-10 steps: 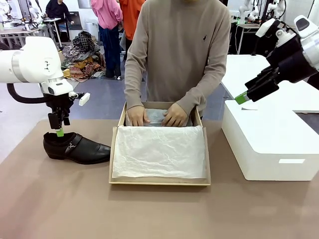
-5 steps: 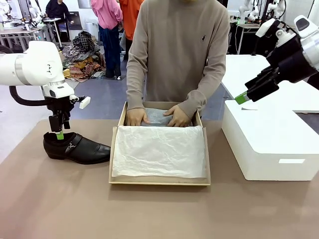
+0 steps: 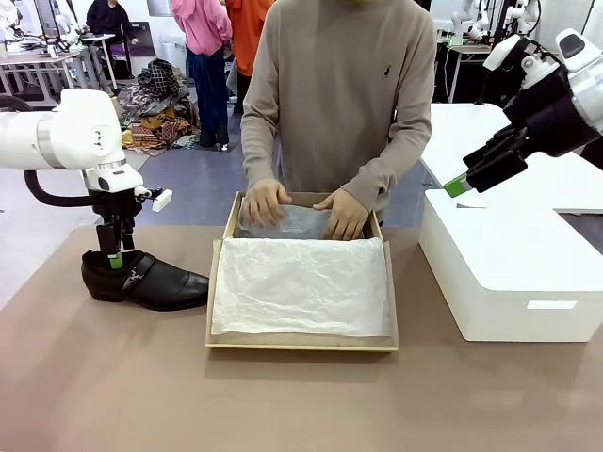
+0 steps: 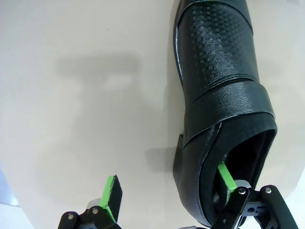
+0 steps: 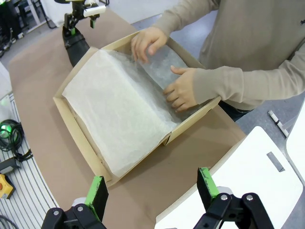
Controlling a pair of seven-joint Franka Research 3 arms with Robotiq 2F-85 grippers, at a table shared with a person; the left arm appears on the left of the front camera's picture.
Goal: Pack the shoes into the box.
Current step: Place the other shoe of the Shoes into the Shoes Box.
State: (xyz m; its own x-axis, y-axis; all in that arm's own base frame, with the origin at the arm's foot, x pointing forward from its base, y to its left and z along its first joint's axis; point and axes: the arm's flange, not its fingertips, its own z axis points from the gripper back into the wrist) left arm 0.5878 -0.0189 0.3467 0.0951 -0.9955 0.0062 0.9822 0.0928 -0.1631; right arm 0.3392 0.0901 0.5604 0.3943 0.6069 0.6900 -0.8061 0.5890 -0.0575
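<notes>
One glossy black shoe (image 3: 146, 280) with a strap and buckle lies on the table left of the box (image 3: 301, 345), toe toward it. My left gripper (image 3: 114, 256) is open and down at the heel. In the left wrist view the shoe (image 4: 224, 95) runs upward and my left gripper (image 4: 169, 186) straddles its heel wall, one green pad inside the opening and one outside. The tan box (image 5: 88, 152) is lined with white tissue paper (image 5: 114, 109). My right gripper (image 3: 459, 185) hangs open, high at the right, and its own view shows the right gripper (image 5: 152, 188) empty.
A person stands at the far side with both hands (image 3: 267, 202) on the paper at the back of the box. A large white box (image 3: 509, 273) fills the table's right side. The brown table (image 3: 283, 405) is bare in front.
My left gripper has dropped slightly lower into the shoe's heel opening. The person's hands have shifted and lifted a little at the back of the box. The right arm has stayed still.
</notes>
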